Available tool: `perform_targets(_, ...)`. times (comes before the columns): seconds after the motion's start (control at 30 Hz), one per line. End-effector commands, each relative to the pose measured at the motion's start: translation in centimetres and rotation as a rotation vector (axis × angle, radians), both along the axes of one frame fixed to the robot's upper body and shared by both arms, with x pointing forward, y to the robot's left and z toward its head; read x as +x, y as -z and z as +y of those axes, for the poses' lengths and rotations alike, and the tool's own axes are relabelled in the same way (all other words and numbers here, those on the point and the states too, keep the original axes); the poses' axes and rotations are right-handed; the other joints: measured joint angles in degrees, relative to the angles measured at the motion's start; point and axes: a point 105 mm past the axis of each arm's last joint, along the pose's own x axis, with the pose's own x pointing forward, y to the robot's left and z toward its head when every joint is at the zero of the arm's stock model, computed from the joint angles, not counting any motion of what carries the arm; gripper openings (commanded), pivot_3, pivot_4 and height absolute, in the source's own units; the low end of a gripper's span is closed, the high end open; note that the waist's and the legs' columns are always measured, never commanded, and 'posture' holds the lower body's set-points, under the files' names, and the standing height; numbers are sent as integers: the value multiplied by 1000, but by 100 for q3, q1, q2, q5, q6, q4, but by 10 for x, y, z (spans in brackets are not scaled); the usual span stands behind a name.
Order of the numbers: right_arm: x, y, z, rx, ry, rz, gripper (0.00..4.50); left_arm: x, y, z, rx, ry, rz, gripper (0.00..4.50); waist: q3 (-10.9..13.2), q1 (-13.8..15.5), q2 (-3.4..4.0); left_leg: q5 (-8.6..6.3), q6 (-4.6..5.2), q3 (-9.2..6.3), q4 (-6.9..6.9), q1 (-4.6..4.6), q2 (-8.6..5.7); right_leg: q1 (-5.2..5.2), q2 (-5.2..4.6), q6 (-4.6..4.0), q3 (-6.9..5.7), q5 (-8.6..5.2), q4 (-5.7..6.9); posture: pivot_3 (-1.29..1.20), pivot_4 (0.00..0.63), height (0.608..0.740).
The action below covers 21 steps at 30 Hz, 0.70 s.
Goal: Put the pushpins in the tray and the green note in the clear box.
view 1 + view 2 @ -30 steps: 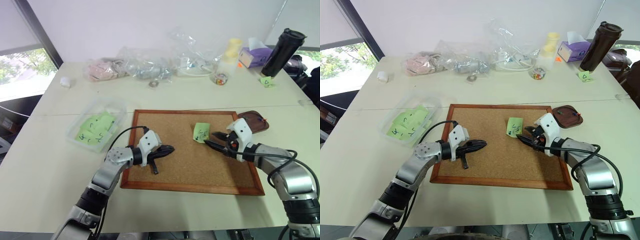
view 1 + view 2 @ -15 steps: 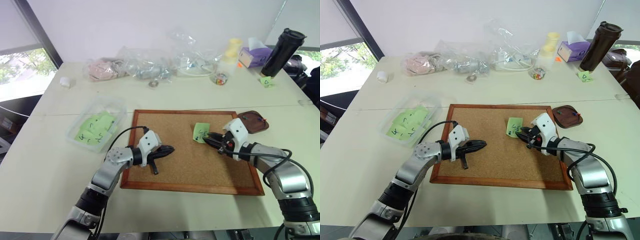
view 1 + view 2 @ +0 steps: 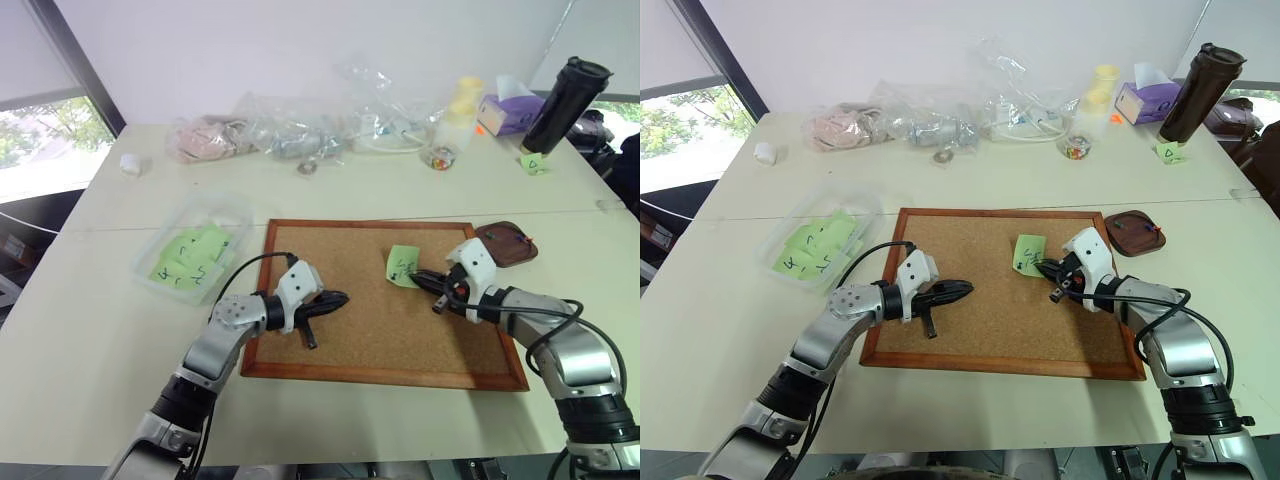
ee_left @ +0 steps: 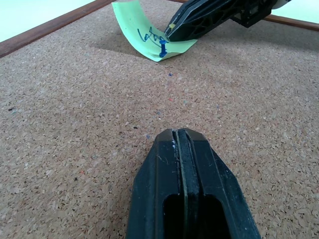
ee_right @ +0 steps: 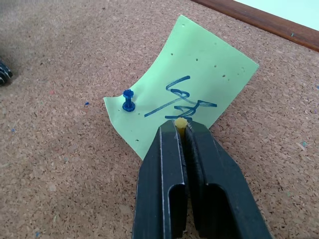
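Observation:
The green note (image 3: 403, 264) lies curled on the cork board (image 3: 370, 330), with a blue pushpin (image 5: 128, 100) stuck in one corner. At the note's near edge my right gripper (image 5: 180, 128) is shut on a yellow pushpin (image 5: 180, 122). My left gripper (image 3: 343, 297) rests low over the board's left part, shut and with nothing in it, pointing toward the note. The dark brown tray (image 3: 507, 245) sits just off the board's right corner with small pins in it. The clear box (image 3: 195, 255), holding several green notes, stands left of the board.
Clear plastic bags (image 3: 300, 125) are heaped along the table's far edge. A dark bottle (image 3: 565, 100), a tissue box (image 3: 510, 108), a yellow-capped bottle (image 3: 462, 105) and another green note (image 3: 534, 163) stand at the back right.
My right gripper moved left up to the green note and its open fingers closed on the yellow pushpin. The left arm kept still.

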Motion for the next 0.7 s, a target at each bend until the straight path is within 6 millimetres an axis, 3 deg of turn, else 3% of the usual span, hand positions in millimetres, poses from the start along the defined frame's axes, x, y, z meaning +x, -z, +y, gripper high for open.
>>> perform_targets(0.03,9,-55,-21,117,125,-162,18,-8,35,6,88,-19,119,0,1,4,-2,0,0,0,0,-1,0,0,0,0,0,0,0,0,150,740)
perform_targets(0.17,23,-91,-62,300,347,-231,18,-6,39,5,87,-42,126,0,0,11,-1,0,0,0,3,-1,-4,2,-2,0,2,0,-2,0,150,740)
perform_targets(0.33,35,-108,-107,380,557,-264,18,-4,37,0,63,-54,133,0,-5,33,-3,0,0,-12,-1,10,-2,21,-1,0,-3,0,-6,0,150,740)
perform_targets(0.47,42,-91,-133,274,669,-222,18,-5,38,-2,62,-51,130,0,-7,32,2,0,1,-7,2,13,-9,26,-5,0,-1,0,-7,0,150,740)
perform_targets(0.57,44,-66,-145,202,728,-125,18,-5,37,-2,60,-58,126,0,-11,27,9,1,1,-7,2,14,-9,26,-5,0,-1,0,-6,0,150,740)
perform_targets(0.7,45,-51,-144,183,727,-86,18,-4,37,-2,60,-63,122,0,-17,26,18,1,1,-5,3,14,-9,27,-5,0,0,0,-6,0,150,740)
